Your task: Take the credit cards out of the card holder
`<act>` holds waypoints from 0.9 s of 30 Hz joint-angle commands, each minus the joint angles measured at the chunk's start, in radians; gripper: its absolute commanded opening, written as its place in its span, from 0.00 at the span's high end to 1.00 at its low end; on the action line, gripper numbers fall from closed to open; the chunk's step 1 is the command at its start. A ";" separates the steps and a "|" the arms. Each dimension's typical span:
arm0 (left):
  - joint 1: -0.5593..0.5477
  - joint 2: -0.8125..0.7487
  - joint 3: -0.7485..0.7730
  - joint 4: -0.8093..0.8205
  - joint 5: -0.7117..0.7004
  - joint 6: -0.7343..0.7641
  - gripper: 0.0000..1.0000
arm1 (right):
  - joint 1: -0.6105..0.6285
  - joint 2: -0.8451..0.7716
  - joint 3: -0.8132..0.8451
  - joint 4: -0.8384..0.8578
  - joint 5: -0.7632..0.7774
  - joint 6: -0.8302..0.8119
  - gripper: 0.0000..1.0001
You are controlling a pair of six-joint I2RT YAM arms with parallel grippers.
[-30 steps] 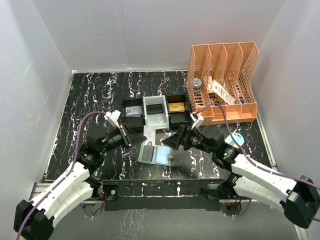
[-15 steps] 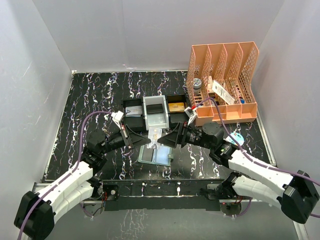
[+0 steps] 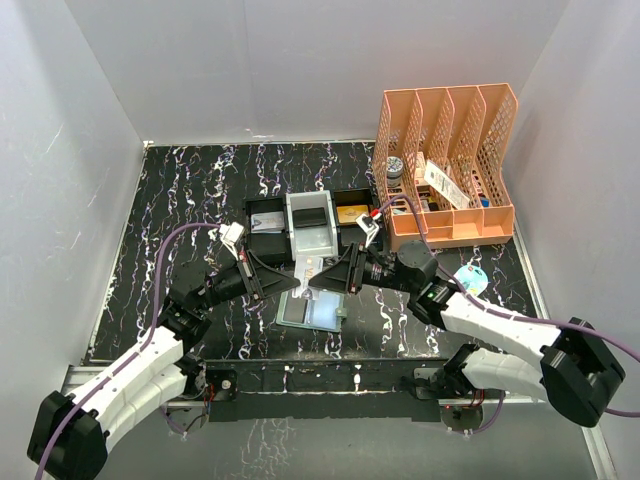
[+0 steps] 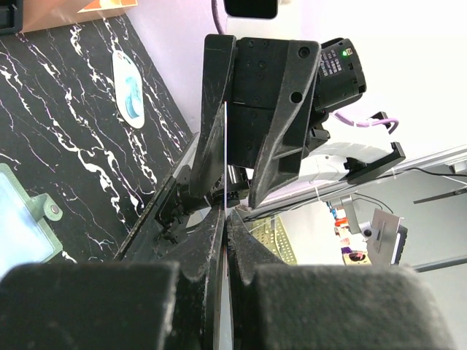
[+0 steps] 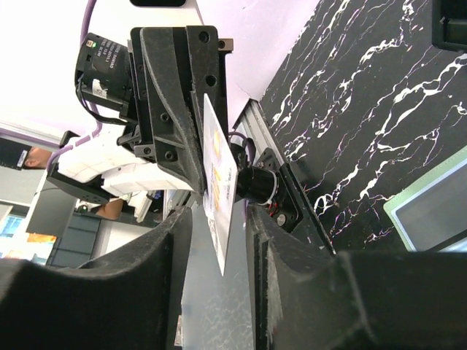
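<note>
**Item 1. Credit card, count: one in hand.** Thin pale plastic credit card [image 5: 219, 182] with orange and grey print. The writing on it is too small to read. It is held off the table on edge, between the two arms and above the card holder. The left jaws are clenched on one end of it. The right jaws straddle the other end, one finger against the card and, as far as the wrist views show, a gap on the other side.

**Item 2. Card holder, count: one.** Soft sage-green bifold card holder [image 3: 315, 312], lying open and flat at the near middle of the table, pale blue-green inside facing up, small side tab on its right. No brand can be seen.

**Item 3. Trays, count: three.** Two black rectangular trays [image 3: 266, 203] [image 3: 356, 196] flank one white rectangular tray [image 3: 312, 242] in a touching row behind the card holder. Each holds one flat rectangle, probably a card: pale [image 3: 266, 224], dark [image 3: 312, 217], gold-orange [image 3: 350, 213]. No lettering is legible.

**Item 4. Organiser, count: one.** Peach-orange plastic mesh file organiser [image 3: 497, 120] with four upright slots, at the far right, holding mixed small goods. Their labels are unreadable.

**Item 5. Disc, count: one.** Round blue-and-white disc [image 3: 470, 279] lies flat beside the right arm, its print illegible.

**Item 6. Table, count: one.** Black table [image 3: 190, 190] with white marble veining.
</note>
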 commanded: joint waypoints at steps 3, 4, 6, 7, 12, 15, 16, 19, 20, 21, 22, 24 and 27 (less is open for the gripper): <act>0.003 -0.008 0.012 0.004 0.020 0.019 1.00 | -0.005 0.022 0.022 0.124 -0.035 0.030 0.74; 0.003 -0.006 0.012 0.007 0.021 0.019 1.00 | -0.005 0.023 0.021 0.129 -0.040 0.033 0.76; 0.004 -0.005 0.009 0.017 0.020 0.016 1.00 | -0.005 0.025 0.018 0.135 -0.043 0.037 0.81; 0.004 -0.005 0.006 0.021 0.020 0.014 1.00 | -0.005 0.024 0.016 0.143 -0.042 0.040 0.83; 0.003 -0.010 -0.035 0.115 0.029 -0.021 1.00 | -0.006 0.031 0.003 0.153 -0.021 0.058 0.97; 0.003 -0.005 -0.044 0.102 0.022 -0.017 0.99 | -0.006 0.040 -0.001 0.178 -0.023 0.071 1.00; 0.003 -0.001 -0.036 0.070 0.020 -0.004 0.91 | -0.005 0.041 0.000 0.184 -0.029 0.068 1.00; 0.004 -0.010 -0.006 -0.054 0.002 0.050 0.57 | -0.005 0.030 0.016 0.133 -0.017 0.032 1.00; 0.003 -0.020 0.006 -0.108 -0.016 0.071 0.45 | -0.006 0.023 0.024 0.097 -0.004 0.009 1.00; 0.003 -0.036 0.020 -0.168 -0.034 0.097 0.35 | -0.006 0.015 0.032 0.048 0.013 -0.015 1.00; 0.004 -0.055 0.032 -0.219 -0.052 0.118 0.27 | -0.005 0.006 0.041 0.003 0.035 -0.042 1.00; 0.003 -0.097 0.060 -0.337 -0.093 0.160 0.07 | -0.005 -0.010 0.052 -0.071 0.078 -0.087 1.00; 0.004 -0.160 0.116 -0.563 -0.199 0.244 0.01 | -0.005 -0.025 0.062 -0.145 0.137 -0.138 1.00</act>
